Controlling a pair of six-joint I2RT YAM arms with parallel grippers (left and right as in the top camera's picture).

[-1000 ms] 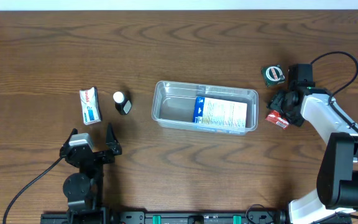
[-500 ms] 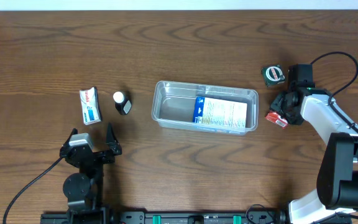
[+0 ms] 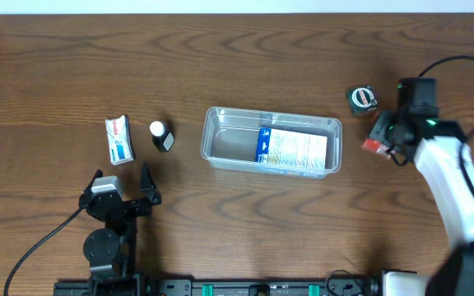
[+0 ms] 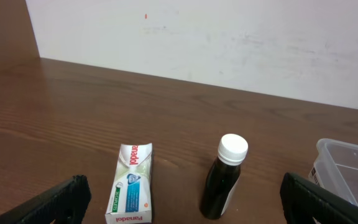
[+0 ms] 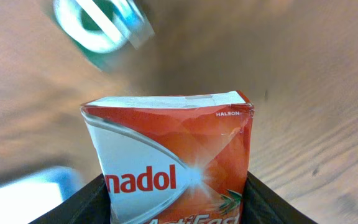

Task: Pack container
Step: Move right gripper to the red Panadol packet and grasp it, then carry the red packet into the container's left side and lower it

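Note:
The clear plastic container (image 3: 271,140) sits mid-table with a blue-and-white box (image 3: 293,150) lying in its right half. My right gripper (image 3: 380,138) is shut on a red-and-white Panadol box (image 3: 374,145), held just right of the container; in the right wrist view the Panadol box (image 5: 169,165) fills the space between the black fingers (image 5: 82,202). My left gripper (image 3: 122,182) is open and empty at the front left. A white Panadol packet (image 4: 130,183) and a dark bottle with a white cap (image 4: 224,177) lie ahead of it.
A green round tape-like item (image 3: 361,99) lies at the back right, blurred in the right wrist view (image 5: 101,28). The white packet (image 3: 119,139) and the bottle (image 3: 162,136) lie left of the container. A white wall (image 4: 229,43) backs the table.
My right gripper has lifted the red Panadol box off the table and swung up and a little right; the arm is now raised higher. The left arm has not moved.

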